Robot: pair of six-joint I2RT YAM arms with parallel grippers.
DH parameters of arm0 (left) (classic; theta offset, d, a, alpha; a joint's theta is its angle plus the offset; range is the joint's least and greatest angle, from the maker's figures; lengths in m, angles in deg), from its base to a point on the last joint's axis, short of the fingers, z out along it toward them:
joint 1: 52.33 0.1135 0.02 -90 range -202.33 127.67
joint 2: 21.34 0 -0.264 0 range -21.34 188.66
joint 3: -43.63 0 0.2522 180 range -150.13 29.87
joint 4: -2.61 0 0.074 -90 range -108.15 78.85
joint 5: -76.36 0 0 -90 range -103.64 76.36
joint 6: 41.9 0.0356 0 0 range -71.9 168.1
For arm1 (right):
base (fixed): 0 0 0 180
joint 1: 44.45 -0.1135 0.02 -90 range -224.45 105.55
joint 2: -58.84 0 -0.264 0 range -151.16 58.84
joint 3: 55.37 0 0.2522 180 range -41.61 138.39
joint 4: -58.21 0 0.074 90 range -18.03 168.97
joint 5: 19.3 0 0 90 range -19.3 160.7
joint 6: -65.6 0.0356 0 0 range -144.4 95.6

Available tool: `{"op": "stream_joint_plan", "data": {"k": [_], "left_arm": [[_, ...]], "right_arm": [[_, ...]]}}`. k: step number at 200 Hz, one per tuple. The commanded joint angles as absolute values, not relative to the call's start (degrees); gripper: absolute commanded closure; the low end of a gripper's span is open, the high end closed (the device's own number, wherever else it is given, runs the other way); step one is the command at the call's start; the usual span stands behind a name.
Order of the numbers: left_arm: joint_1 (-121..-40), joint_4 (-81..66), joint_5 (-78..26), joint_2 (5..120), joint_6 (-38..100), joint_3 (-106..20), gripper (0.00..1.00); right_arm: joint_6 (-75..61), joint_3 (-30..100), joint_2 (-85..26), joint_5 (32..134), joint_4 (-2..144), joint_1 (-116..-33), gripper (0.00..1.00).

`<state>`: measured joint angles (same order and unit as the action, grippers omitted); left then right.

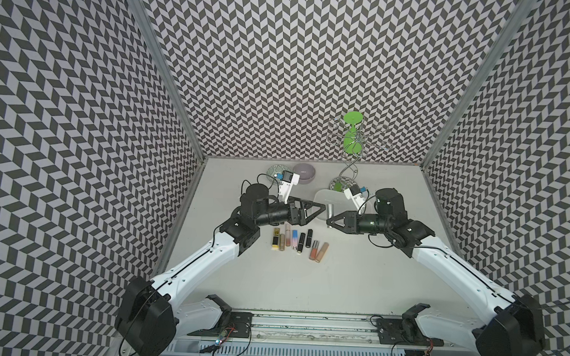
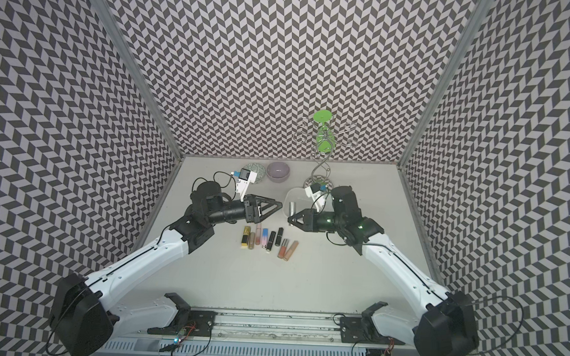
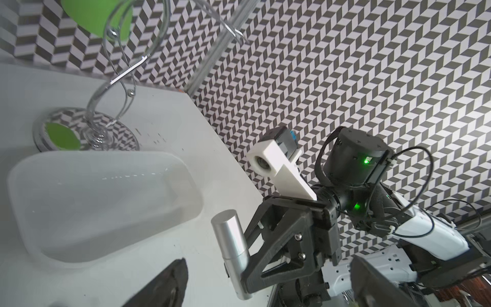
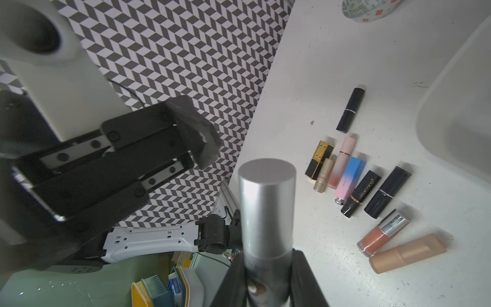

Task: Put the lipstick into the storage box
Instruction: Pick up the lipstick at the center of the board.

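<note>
A: From above, where does the lipstick sit?
B: In both top views the silver lipstick [image 1: 331, 210] is pinched low on its body by the right end effector [image 1: 328, 222]. It stands roughly upright at the near corner of the storage box [image 1: 322, 194]. The left end effector [image 1: 322, 207] hangs just beside it, holding nothing. A row of other lipsticks [image 1: 297, 240] lies on the surface [image 1: 272, 284], nearer the robot.

A: And the left wrist view?
B: The left end effector's own fingers [image 3: 164, 287] stand spread wide. Opposite them the right end effector [image 3: 248, 268] clamps the silver lipstick [image 3: 231, 239], its long axis crosswise to the fingers. The storage box [image 3: 93, 157] looks empty, and it is beside the tube, not under it.

A: Right wrist view?
B: The silver lipstick [image 4: 265, 207] rises between the two pressed-in fingers, and the storage box [image 4: 451, 111] lies off to one side.

A: So what does the next move turn on?
B: I'd say the box lies back and to the robot's right of the tip. The right arm is nearer, but it should hold the tube until the left end effector closes on it, and then let go
</note>
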<state>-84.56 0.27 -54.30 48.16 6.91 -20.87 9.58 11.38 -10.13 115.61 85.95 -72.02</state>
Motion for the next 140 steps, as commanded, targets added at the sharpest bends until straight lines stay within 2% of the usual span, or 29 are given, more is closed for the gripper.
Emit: {"op": "stream_joint_plan", "data": {"k": [1,68,140], "left_arm": [[-84.57,2.27,-58.61,48.86,5.39,-22.23,0.04],[-84.85,1.59,-60.37,52.53,6.29,-24.62,0.12],[-86.56,3.97,-61.89,56.34,5.39,-26.06,0.30]], "right_arm": [[11.71,10.53,-8.67,120.24,77.67,-71.87,0.79],[13.09,10.15,-9.64,123.51,74.66,-71.83,0.79],[13.04,9.45,-9.56,125.10,74.07,-71.82,0.79]]}}
